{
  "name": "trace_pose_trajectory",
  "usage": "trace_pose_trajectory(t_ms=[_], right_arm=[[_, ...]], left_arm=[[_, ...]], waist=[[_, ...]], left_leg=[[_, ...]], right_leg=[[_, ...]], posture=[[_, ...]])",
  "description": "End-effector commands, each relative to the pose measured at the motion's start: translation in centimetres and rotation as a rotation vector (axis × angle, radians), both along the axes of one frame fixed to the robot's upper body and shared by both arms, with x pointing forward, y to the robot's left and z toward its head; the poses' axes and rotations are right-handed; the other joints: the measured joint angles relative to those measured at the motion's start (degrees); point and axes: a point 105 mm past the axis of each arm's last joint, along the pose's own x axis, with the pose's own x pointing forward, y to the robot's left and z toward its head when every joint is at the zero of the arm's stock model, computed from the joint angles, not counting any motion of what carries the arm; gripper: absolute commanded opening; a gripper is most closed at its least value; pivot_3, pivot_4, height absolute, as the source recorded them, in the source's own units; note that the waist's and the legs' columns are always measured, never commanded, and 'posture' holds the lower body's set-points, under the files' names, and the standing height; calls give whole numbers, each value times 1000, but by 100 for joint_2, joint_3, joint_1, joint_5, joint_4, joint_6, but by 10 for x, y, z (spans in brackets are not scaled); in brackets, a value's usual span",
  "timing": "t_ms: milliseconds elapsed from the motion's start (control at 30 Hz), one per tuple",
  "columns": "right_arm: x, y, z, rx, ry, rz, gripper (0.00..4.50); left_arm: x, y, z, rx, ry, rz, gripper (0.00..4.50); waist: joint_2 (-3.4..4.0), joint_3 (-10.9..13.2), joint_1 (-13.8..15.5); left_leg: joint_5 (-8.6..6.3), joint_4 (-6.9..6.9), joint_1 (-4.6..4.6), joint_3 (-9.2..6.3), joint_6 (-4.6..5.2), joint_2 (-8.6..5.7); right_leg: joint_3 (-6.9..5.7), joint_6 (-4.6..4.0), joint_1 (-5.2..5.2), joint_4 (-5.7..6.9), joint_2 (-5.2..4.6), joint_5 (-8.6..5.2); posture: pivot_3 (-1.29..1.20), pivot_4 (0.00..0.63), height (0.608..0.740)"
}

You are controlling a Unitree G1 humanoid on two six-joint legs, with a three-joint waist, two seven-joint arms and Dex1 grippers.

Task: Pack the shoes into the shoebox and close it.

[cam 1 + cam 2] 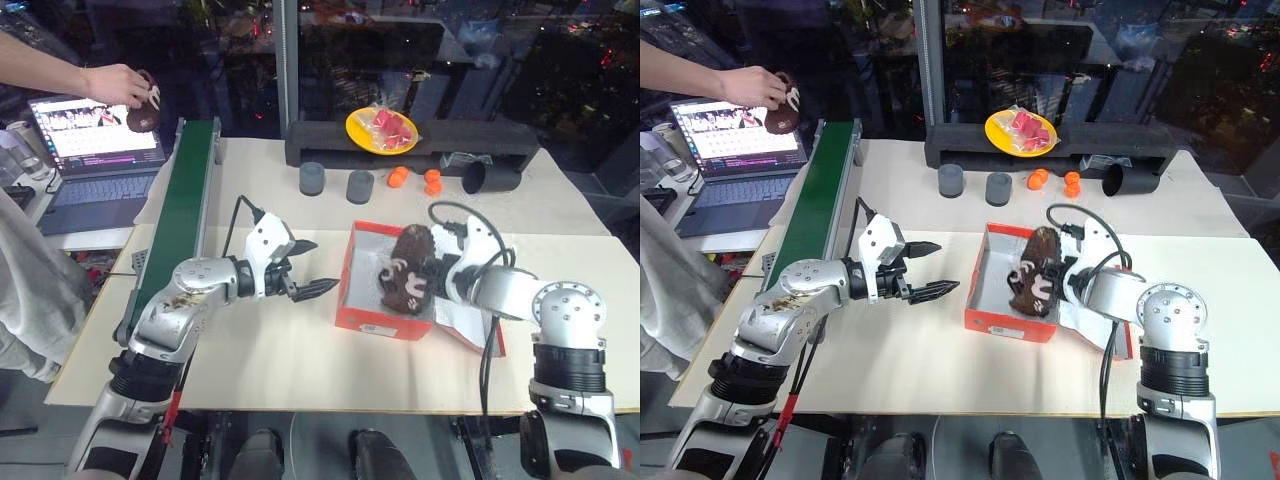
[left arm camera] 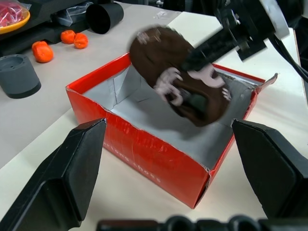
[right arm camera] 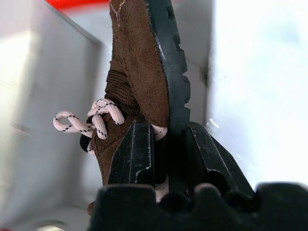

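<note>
The left gripper (image 1: 306,268) hangs well above the pale counter (image 1: 300,350), its two black fingers (image 2: 72,168) spread wide and holding nothing; it points toward the near left wall of the shoebox (image 1: 385,320) and stands a little apart from it. The shoebox, red-orange outside and white inside, sits open on the counter to the right of that gripper, with its lid (image 1: 470,322) folded back flat on the far side from the left gripper, under the right arm. The right gripper (image 3: 166,144) is pinched narrow on one brown shoe (image 1: 405,272), one finger against the outside of the shoe's upper and the other against its dark ridged sole (image 3: 175,72). The shoe is tilted, partly inside the box and above its white floor; whether it touches the floor cannot be told. Its pale laces (image 3: 89,120) hang loose on the side away from the sole.

Further back on the counter stand two grey cylinders (image 1: 312,178), some small orange pieces (image 1: 400,176) and a black tube (image 1: 488,176) lying on its side. Behind them a yellow plate (image 1: 381,131) with red contents rests on a long dark block (image 1: 500,138). A green belt (image 1: 185,205) runs along the counter's left edge. At far left a person's hand (image 1: 115,84) holds the second brown shoe (image 1: 143,108) above a laptop (image 1: 95,165)
</note>
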Motion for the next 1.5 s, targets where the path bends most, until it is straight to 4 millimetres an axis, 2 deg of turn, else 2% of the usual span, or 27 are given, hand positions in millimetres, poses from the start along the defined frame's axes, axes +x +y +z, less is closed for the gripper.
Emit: trace_pose_trajectory(t_ms=[33, 167, 267, 300, 400, 433, 600, 800, 867, 933, 1033, 1067, 1133, 1267, 1333, 1367, 1467, 1500], right_arm=[[-4, -7, -14, -83, 46, -16, 739], [-4, -4, -26, -115, 79, -17, 739], [0, -1, -25, -94, 61, -43, 739], [1, -1, -24, -90, 53, -53, 1446], [6, 2, -16, -122, 19, -48, 2306], [10, 3, -8, -138, -18, -53, 2608], [21, 12, 33, -242, -179, -31, 2608], [25, 22, 79, -386, -360, -19, 2608], [27, 37, 99, -384, -466, 37, 2608], [23, 69, 120, -306, -607, 195, 2608], [-8, 120, 141, -100, -760, 544, 2608], [-23, 131, 143, -38, -785, 663, 2608], [-48, 139, 141, 57, -809, 846, 2608], [-73, 136, 126, 136, -800, 1014, 2608], [-79, 134, 113, 116, -783, 1065, 3108], [-77, 132, 107, 114, -769, 1053, 3265], [-70, 129, 91, 89, -740, 1031, 4347], [-71, 130, 88, 84, -737, 1039, 4487]], left_arm=[[-2, -8, 14, -23, -64, -18, 4440], [-3, -11, 13, -25, -68, -20, 4440], [-4, -11, 14, -25, -71, -18, 4440], [-4, -10, 14, -25, -71, -17, 4500], [-3, -9, 14, -27, -74, -6, 4500], [-2, -8, 14, -27, -75, 1, 4500], [5, -1, 16, -26, -92, 46, 4500], [24, 17, 21, -35, -130, 179, 4500], [39, 30, 27, -68, -158, 298, 4500], [60, 53, 35, -112, -200, 502, 4500], [83, 94, 42, -172, -214, 822, 4500], [87, 106, 42, -197, -200, 911, 4500], [90, 128, 37, -215, -158, 1043, 4500], [90, 156, 20, -147, -104, 1172, 4500], [88, 169, 11, -126, -63, 1220, 4500], [87, 173, 7, -106, -52, 1221, 4500], [86, 178, 3, -88, -26, 1219, 4500], [86, 178, 3, -89, -21, 1217, 4500]], waist=[[0, 0, 1], [0, -1, -1], [-2, -3, -3], [-3, -4, -3], [-3, -4, 0], [-3, -4, 5], [-1, -3, -5], [-1, -3, -2], [-1, -2, 0], [-1, -2, 4], [-2, -2, -9], [-2, -2, -10], [-2, -2, 7], [-3, -2, 62], [-3, -2, 95], [-3, -2, 99], [-3, -2, 110], [-3, -2, 111]], left_leg=[[0, 0, 0, 0, 0, -1], [0, 0, 2, 0, 0, 0], [0, 1, 8, 0, 0, 1], [0, 1, 10, -1, 0, 1], [0, 2, 10, -1, 0, 0], [0, 2, 9, -1, 0, 0], [0, 2, 3, 0, 0, -2], [0, 1, 4, -1, 0, 1], [0, 1, 4, -1, 0, 1], [0, 2, 3, -1, 0, 0], [0, 2, 4, -3, 0, 1], [-1, 1, 4, -4, 2, 3], [-5, 1, 2, -10, 7, 2], [-9, 2, -4, -19, 12, -2], [-9, 10, -4, -21, 11, -5], [-8, 12, -4, -21, 10, -5], [-7, 12, 0, -21, 8, -2], [-7, 11, 2, -20, 8, -3]], right_leg=[[0, 0, 0, 0, 0, 0], [0, 2, 2, 0, 1, 0], [-1, 2, 7, 0, 2, 0], [-1, 2, 10, 0, 2, 0], [0, 2, 9, 1, 2, 0], [-1, 3, 8, 1, 2, -1], [0, 4, 0, 1, 0, 0], [-1, 4, -2, 3, 3, -1], [-2, 4, -1, 1, 2, -1], [-2, 4, -1, 2, 1, 0], [-3, 6, -2, 2, 3, 0], [-3, 6, -1, 2, 4, 0], [-8, 9, 1, 0, 3, -1], [-23, 9, 9, -6, -4, -1], [-28, 9, 11, -4, -7, -1], [-28, 9, 10, -2, -7, -1], [-30, 8, 8, 3, -4, -2], [-29, 7, 6, 7, -3, -2]], posture=[[0, 150, 740], [0, 150, 740], [0, 150, 740], [0, 150, 740], [0, 150, 740], [0, 150, 740], [0, 150, 740], [0, 150, 740], [0, 150, 740], [0, 150, 740], [0, 150, 740], [0, 150, 740], [0, 150, 740], [0, 150, 740], [0, 150, 740], [0, 150, 740], [0, 150, 740], [0, 150, 740]])
